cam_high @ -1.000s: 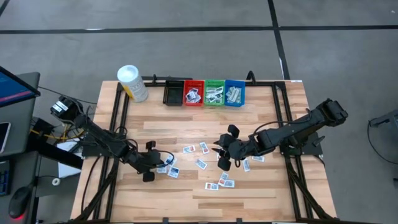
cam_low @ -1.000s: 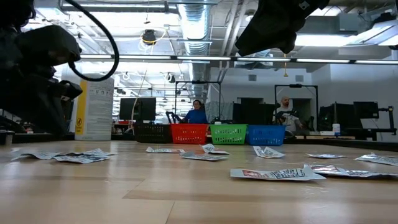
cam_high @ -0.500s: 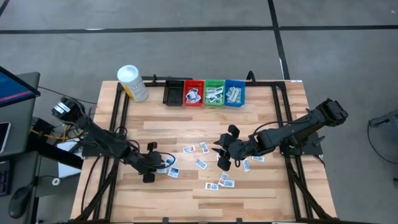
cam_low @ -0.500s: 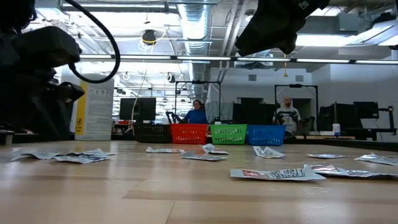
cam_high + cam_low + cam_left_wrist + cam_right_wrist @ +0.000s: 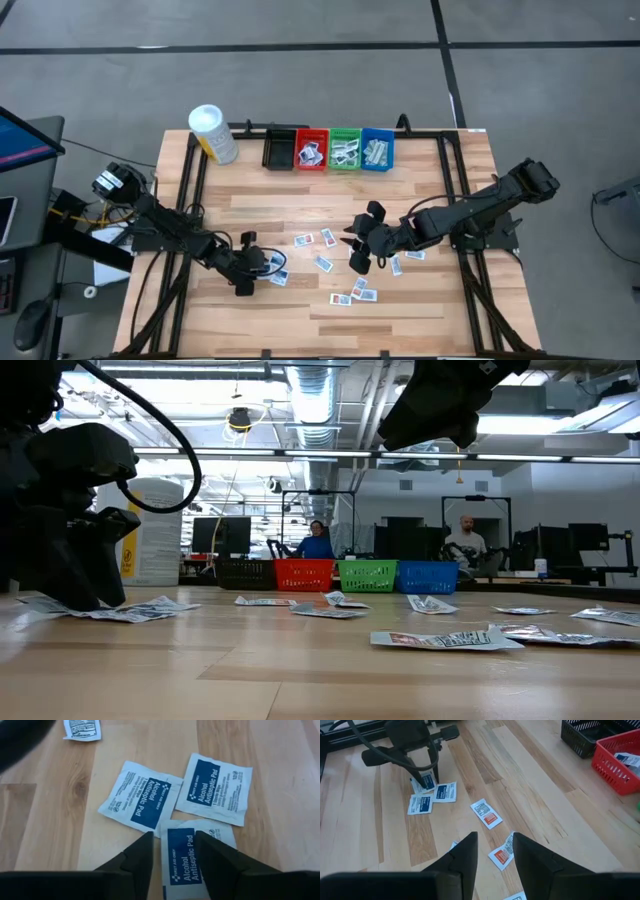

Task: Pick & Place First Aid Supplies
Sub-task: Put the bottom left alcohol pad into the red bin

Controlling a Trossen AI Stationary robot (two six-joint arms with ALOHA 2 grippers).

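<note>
**Left claw set over an alcohol pad, fingers parted**

The left gripper (image 5: 172,851) is seen low over a cluster of three alcohol antiseptic pads on the wooden table (image 5: 420,180), toward the table's left front. Its fingers (image 5: 141,852) are held apart, and nothing is clamped between them. The nearest pad (image 5: 192,852) lies partly in the gap: its blue label runs forward from the claw, so its long axis is lined up with the direction in which the fingers point, and one finger stands by its left edge, the other over its middle. It appears to rest flat on the wood. A descent and a closing across the pad's short width is judged to be what the next move calls for.

Two more pads lie just beyond, one (image 5: 139,799) tilted and overlapping the nearest pad's far corner, the other (image 5: 214,788) close beside it. A grip taken too far forward could catch that overlapped corner.

The right gripper (image 5: 492,851) hovers with its fingers parted and empty near the table's middle, over packets with orange print (image 5: 486,813). The blue-labelled cluster is well apart from it, so the left arm is clearly the nearer. The red bin (image 5: 311,149), green bin (image 5: 345,149) and blue bin (image 5: 377,149) stand at the far edge, already holding packets.
</note>
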